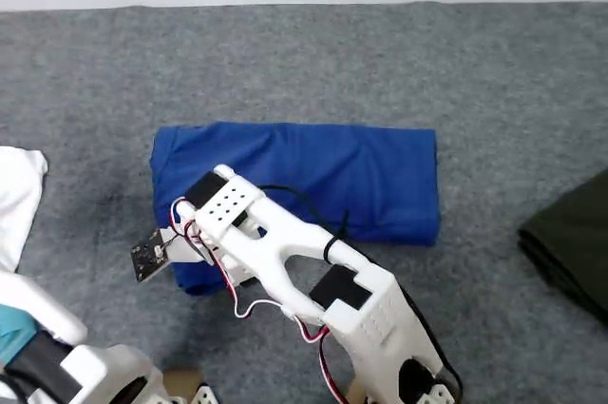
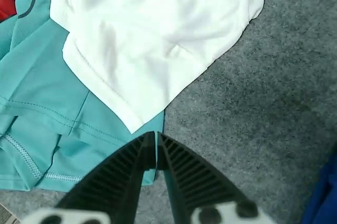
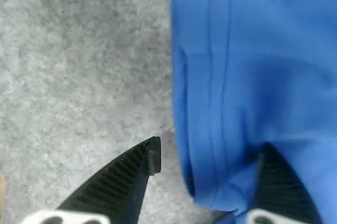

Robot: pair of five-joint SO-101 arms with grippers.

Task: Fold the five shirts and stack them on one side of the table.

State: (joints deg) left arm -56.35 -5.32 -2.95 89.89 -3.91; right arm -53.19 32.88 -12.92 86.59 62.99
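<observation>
Blue cotton shirt (image 1: 313, 176), folded into a long band, lies mid-table on the grey felt table cover (image 1: 380, 62). Right gripper (image 3: 209, 155) is released, jaws spread astride the band's hemmed end: one finger over the grey cover, the other over the cloth. Left gripper (image 2: 157, 142) is clenched on nothing, above a white knit shirt (image 2: 158, 34) and a teal shirt (image 2: 42, 97). Judgement: the cloth is light, limp and layered. Pinch every layer at the hem corner, or the fold may slip open.

The grey felt table (image 1: 380, 62) carries a folded blue shirt (image 1: 361, 171), a white shirt (image 1: 17, 195), a teal shirt (image 2: 37, 92) and a dark green shirt (image 1: 575, 238).
</observation>
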